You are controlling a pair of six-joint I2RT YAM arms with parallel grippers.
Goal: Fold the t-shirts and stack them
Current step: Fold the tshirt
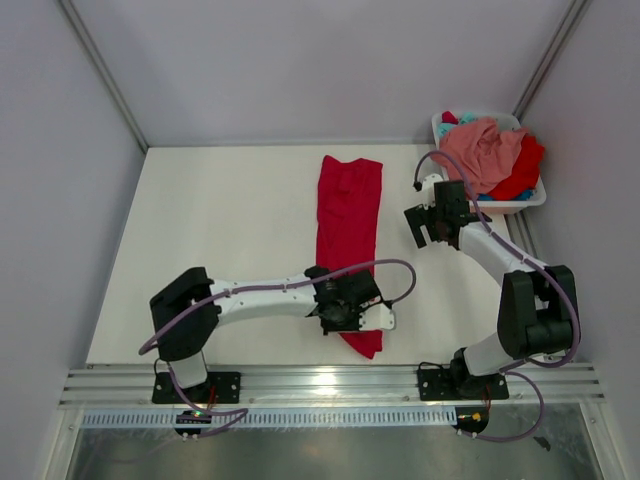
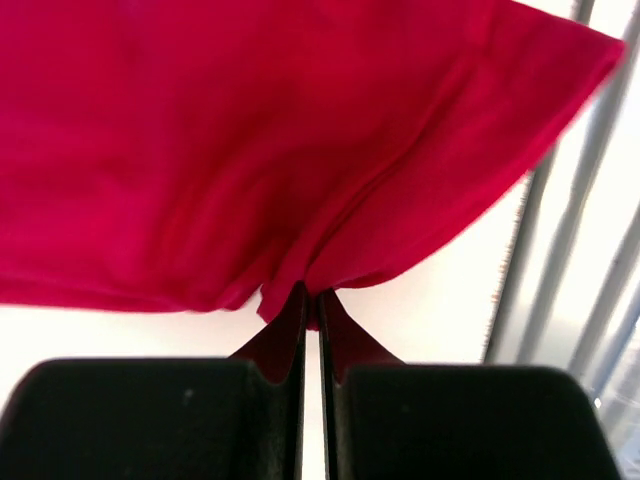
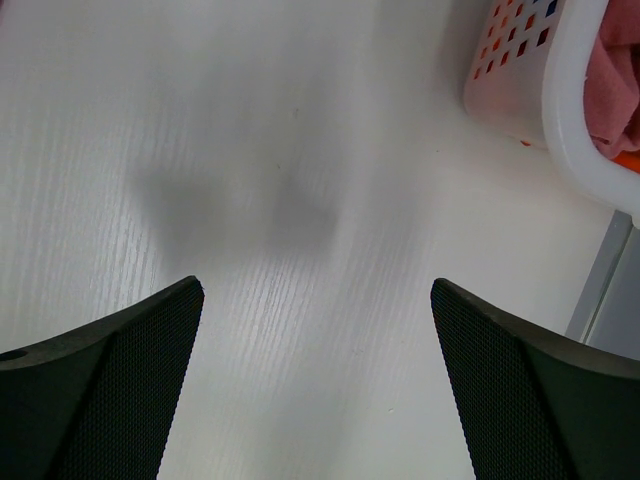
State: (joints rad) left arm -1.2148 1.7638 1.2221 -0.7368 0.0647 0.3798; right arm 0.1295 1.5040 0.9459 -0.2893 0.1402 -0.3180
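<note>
Top external view: one red t-shirt is laid out on the table as a long narrow strip, running from the far middle toward the near edge. This lengthwise lie is judged to suit a fold end over end. Its near end is pinched by the left gripper, whose fingers are pressed together on a tuck of the red cloth. The grip at the hem is judged to be set for lifting that end toward the far one.

The right gripper is held over bare table just beside the white basket, its fingers spread wide with nothing between them.

Counted: one shirt on the table and one basket. In the basket are heaped a salmon pink shirt, a red garment and bits of teal and blue cloth. At least four colours are seen there, but how many shirts lie beneath cannot be told.
</note>
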